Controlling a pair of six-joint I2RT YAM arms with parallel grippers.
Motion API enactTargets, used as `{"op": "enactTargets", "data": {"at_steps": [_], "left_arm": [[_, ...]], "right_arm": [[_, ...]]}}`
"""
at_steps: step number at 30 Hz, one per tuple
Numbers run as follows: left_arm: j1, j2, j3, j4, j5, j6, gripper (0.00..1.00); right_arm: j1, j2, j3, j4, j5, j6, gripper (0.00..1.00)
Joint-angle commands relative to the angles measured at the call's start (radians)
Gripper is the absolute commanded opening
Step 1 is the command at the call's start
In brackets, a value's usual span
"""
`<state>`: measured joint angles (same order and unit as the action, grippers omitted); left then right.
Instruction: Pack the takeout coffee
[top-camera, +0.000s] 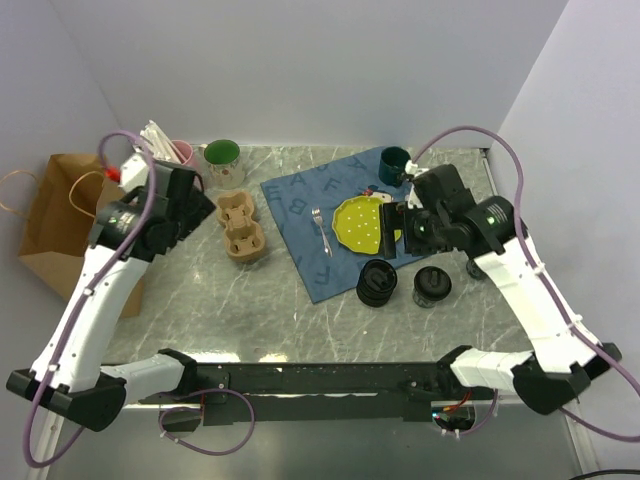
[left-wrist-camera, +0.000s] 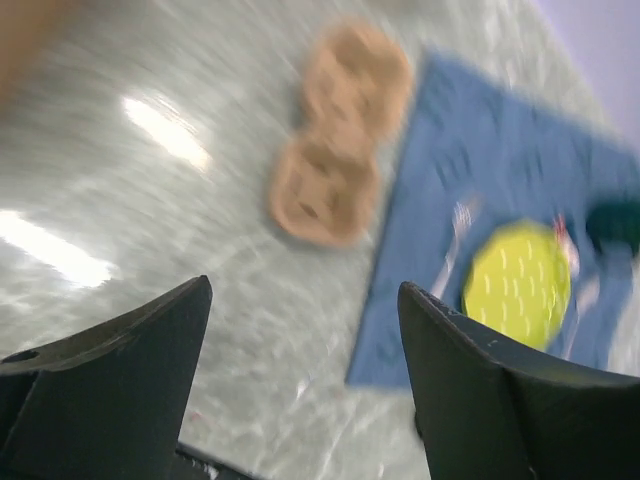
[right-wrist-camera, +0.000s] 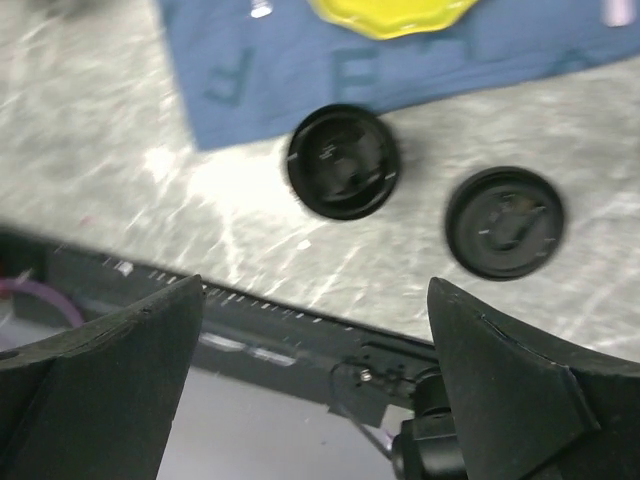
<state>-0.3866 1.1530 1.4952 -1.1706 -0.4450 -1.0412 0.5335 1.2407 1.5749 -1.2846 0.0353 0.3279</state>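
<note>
Two black cups (top-camera: 378, 282) upright, lids up; left gripper (left-wrist-camera: 305, 290), right gripper (right-wrist-camera: 315, 290) wide, empty.

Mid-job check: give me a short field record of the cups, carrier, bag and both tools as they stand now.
Cup one: squat black disposable cup with black lid, upright on the table, by the blue cloth mat
Cup two: matching black lidded cup, upright, apart from the first
Carrier: tan moulded cardboard cup carrier, empty, left of the mat
Bag: brown paper bag, far left
Left tool: open, empty
Right tool: open, empty, above the cups
</note>
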Motion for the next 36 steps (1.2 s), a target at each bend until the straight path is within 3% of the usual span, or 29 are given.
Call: {"op": "enactTargets", "data": {"at_steps": [1, 7, 10, 13, 18, 22, 27, 29, 31, 36], "left_arm": [[0.023, -0.024, 0.143, -0.176, -0.276, -0.076, 0.80], [0.092, 0.034, 0.339, -0.201, -0.437, 0.179, 0.77], [0.150, 0.043, 0.327, -0.146, -0.483, 0.318, 0.75], [0.264, 0.039, 0.298, -0.067, -0.443, 0.409, 0.75], [0.330, 0.059, 0.296, -0.067, -0.384, 0.394, 0.79], [0.331, 0.048, 0.298, -0.009, -0.068, 0.446, 0.65], [0.328, 0.076, 0.284, -0.124, 0.074, 0.298, 0.59], [0.292, 0.068, 0.240, -0.108, 0.148, 0.280, 0.58], [0.217, 0.054, 0.186, -0.074, 0.158, 0.276, 0.57], [0.158, 0.109, 0.142, -0.043, 0.178, 0.267, 0.57]], "right_arm": [[0.003, -0.075, -0.059, 0.108, -0.135, -0.029, 1.00], [0.005, -0.124, -0.081, 0.110, -0.159, -0.085, 1.00], [0.002, -0.116, -0.067, 0.071, -0.160, -0.101, 1.00], [0.005, -0.113, -0.053, 0.047, -0.166, -0.110, 1.00], [0.005, -0.107, -0.033, 0.027, -0.170, -0.113, 1.00], [0.005, -0.100, -0.041, 0.045, -0.184, -0.095, 0.99], [0.003, -0.107, -0.044, 0.064, -0.206, -0.082, 0.98], [0.003, -0.113, -0.055, 0.073, -0.209, -0.087, 0.98], [0.003, -0.113, -0.073, 0.074, -0.207, -0.095, 0.98], [0.003, -0.109, -0.084, 0.077, -0.212, -0.110, 0.97]]}}
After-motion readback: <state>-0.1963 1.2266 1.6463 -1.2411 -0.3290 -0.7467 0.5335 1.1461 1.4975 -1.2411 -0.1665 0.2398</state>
